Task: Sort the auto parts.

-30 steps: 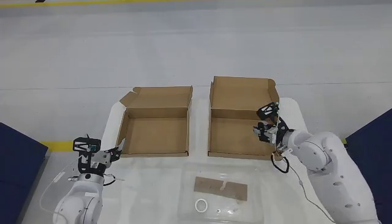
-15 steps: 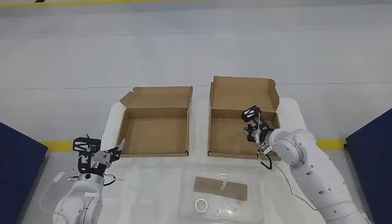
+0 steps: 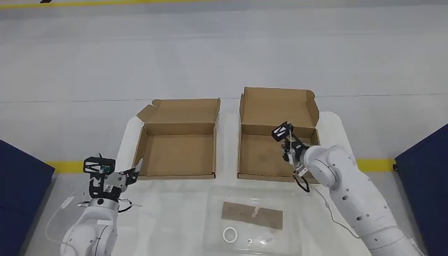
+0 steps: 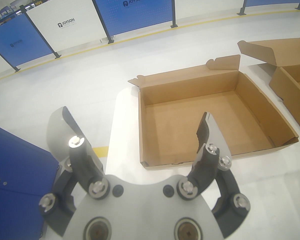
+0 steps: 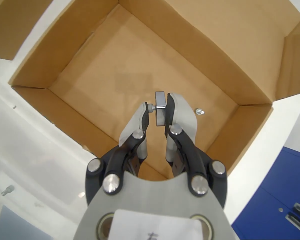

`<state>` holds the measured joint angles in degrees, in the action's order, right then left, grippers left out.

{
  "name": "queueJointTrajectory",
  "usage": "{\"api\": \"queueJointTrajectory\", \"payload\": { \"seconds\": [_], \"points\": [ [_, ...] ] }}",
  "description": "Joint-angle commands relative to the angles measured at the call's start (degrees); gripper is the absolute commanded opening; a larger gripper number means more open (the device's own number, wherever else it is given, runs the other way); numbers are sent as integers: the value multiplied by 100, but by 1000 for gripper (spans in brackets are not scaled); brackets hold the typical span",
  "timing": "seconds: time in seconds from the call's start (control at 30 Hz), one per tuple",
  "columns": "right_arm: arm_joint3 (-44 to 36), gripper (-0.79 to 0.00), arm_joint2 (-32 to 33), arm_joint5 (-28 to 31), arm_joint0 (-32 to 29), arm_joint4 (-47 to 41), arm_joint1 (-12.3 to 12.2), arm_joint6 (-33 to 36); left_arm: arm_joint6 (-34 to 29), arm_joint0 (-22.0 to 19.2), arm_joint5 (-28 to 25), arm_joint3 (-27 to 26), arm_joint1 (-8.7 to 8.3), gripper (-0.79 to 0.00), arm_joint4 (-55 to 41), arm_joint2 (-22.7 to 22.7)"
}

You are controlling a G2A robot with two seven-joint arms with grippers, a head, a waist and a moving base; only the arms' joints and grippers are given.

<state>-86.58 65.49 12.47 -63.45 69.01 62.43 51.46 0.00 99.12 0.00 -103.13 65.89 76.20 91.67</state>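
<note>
A: Your right gripper (image 5: pixel 158 112) is clamped on a small metal stud (image 5: pixel 160 98) with a square head, and it hangs over the floor of the right-hand box (image 5: pixel 185 33).

B: Which way does the part lie in the jaws? You need that before you let go.

A: Crosswise. The flat head sits against one pad and the tip of the threaded shank against the other. Its long axis runs from finger to finger, roughly level with the box floor as far as I can judge. That floor lies straight beyond your fingertips, and the walls are well apart from them.

B: So the drop is straight down, I'd say. Is anything under you?

A: One loose stud (image 5: pixel 199 111) of the same kind lies on the box floor, just beside your fingers and toward a corner. It is not under the held part, as far as this angle tells.

B: And your other arm?

A: Your left gripper (image 4: pixel 135 114) is spread wide with nothing between its fingers. It is near the front corner of the left-hand box (image 4: pixel 187 81), well apart from the right one. The right arm is nearer by far, so the release looks like its job alone.

B: Then mind the roll. Held by its ends, the part will likely tip over when you part the fingers, so going lower first should keep it from bouncing.
</note>
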Motion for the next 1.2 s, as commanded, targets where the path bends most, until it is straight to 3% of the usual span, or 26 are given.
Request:
{"api": "queueJointTrajectory", "payload": {
  "seconds": [0.0,0.37,0.6,0.93,1.17],
  "points": [
    [187,-785,-183,49,172,126,39,28,0,0,0,0,0,0,0,0],
    [1359,-785,-949,-27,1063,158,328,250,0,0,0,0,0,0,0,0],
    [1752,-785,-1087,-225,1348,-130,460,509,0,0,0,0,0,0,0,0],
    [1780,-785,-1050,-312,1316,-111,463,378,0,0,0,0,0,0,0,0],
    [1486,-785,-932,-477,1340,53,445,883,0,0,0,0,0,0,0,0]
  ]
}}
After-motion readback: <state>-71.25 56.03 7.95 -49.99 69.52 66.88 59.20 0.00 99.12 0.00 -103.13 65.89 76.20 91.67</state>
